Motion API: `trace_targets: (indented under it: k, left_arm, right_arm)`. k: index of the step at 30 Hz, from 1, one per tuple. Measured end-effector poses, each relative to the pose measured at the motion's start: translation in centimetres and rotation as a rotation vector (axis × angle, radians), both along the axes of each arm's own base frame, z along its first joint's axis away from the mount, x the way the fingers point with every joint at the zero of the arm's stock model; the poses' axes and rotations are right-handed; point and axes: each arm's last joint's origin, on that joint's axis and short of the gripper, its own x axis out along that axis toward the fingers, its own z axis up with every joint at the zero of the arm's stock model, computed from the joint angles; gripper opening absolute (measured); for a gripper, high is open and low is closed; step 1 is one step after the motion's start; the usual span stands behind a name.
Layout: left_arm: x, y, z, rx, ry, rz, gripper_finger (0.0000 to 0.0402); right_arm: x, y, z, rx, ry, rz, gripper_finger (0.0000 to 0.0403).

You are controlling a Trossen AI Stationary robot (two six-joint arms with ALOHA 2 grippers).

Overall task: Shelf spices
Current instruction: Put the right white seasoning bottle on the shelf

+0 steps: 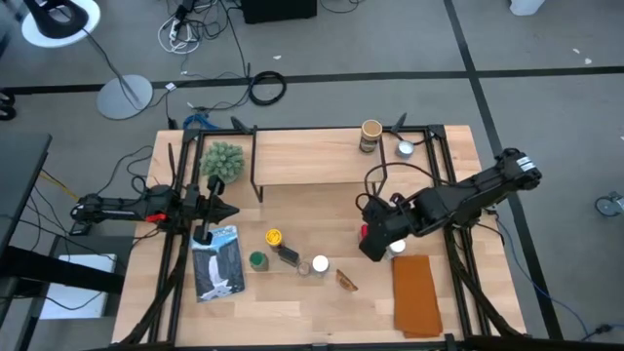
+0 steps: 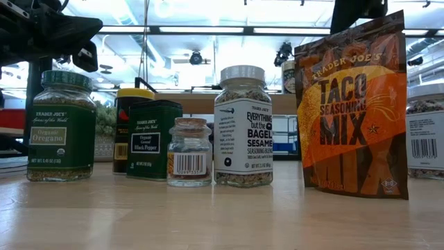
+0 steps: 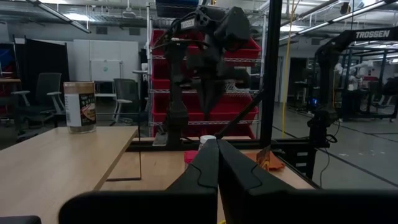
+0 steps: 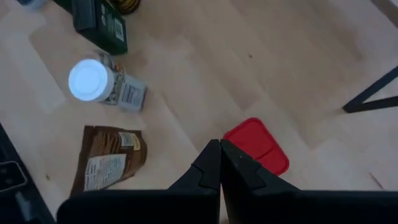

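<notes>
Hovering shut above a half-hidden red-lidded tin (image 4: pixel 256 147), the right gripper (image 4: pixel 219 163) holds nothing. Left gripper (image 3: pixel 217 163), also closed, waits at the table's left. Labels read "Organic Oregano" on the green-lidded glass jar (image 2: pixel 61 126) and "Everything but the Bagel" on the white-lidded jar (image 2: pixel 243 127); the light wood shelf (image 1: pixel 312 156) carries one tan cylinder (image 1: pixel 370 136).

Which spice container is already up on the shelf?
Only the tan cylinder, standing upright near the right end of the shelf. All the other jars, tins and packets are down on the table in front.
</notes>
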Motion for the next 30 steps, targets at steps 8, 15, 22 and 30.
trace_targets:
  k: [8, 15, 22, 30]
  left_arm:
    - [0.0, 0.0, 0.0, 0.000, 0.000, 0.000, 0.0006]
    - [0.0, 0.0, 0.0, 0.000, -0.001, 0.000, 0.0006]
    - [0.0, 0.0, 0.0, 0.000, -0.001, 0.000, 0.0006]
    - [0.0, 0.0, 0.0, 0.000, -0.001, 0.000, 0.0006]
  right_arm:
    - [0.6, 0.2, -0.6, -0.026, 0.023, 0.043, 0.0007]
    - [0.4, 0.7, -0.5, -0.006, 0.014, 0.038, 0.0023]
    - [0.0, 2.3, -0.4, 0.053, -0.023, 0.027, 0.0090]
    - [-1.1, 4.1, -0.5, 0.045, -0.018, 0.060, 0.0179]
